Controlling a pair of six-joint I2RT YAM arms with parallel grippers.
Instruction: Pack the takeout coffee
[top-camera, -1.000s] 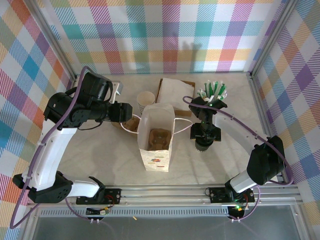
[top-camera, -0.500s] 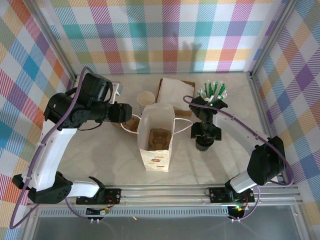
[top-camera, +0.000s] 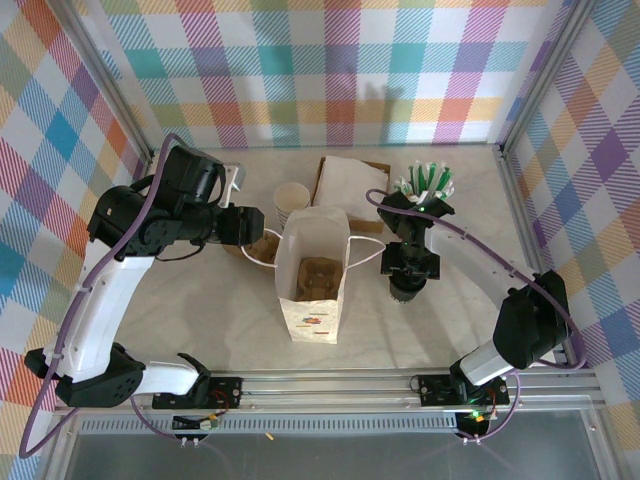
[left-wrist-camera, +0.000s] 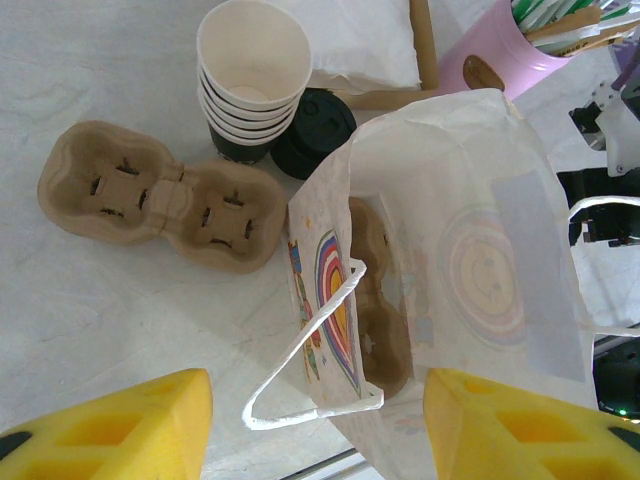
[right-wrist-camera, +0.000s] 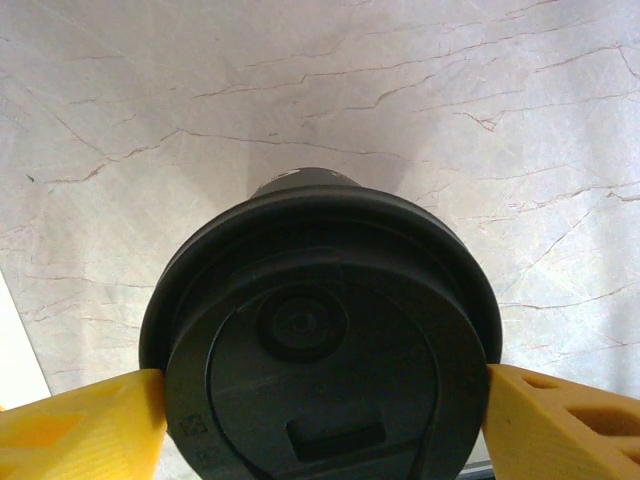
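Note:
The takeout coffee (right-wrist-camera: 320, 330), a dark cup with a round black lid, stands right of the white paper bag (top-camera: 312, 290). My right gripper (right-wrist-camera: 320, 420) is shut on the takeout coffee (top-camera: 405, 288), one yellow finger pressed against each side under the lid rim. I cannot tell whether its base touches the table. The bag stands open with a brown cup carrier (top-camera: 318, 277) inside. My left gripper (left-wrist-camera: 320, 425) is open beside the bag's left wall, its yellow fingers (left-wrist-camera: 130, 425) wide apart, with the white handle loop (left-wrist-camera: 300, 350) between them, untouched.
A second brown carrier (left-wrist-camera: 160, 195) lies left of the bag. Behind it stand a stack of lidless cups (left-wrist-camera: 252, 60) and a black lid (left-wrist-camera: 315, 130). Napkins (top-camera: 350, 182) and a pink cup of sticks (top-camera: 425, 185) sit at the back. Patterned walls enclose the table.
The right gripper and the cup have edged very slightly toward the back. The left arm and the bag have not moved.

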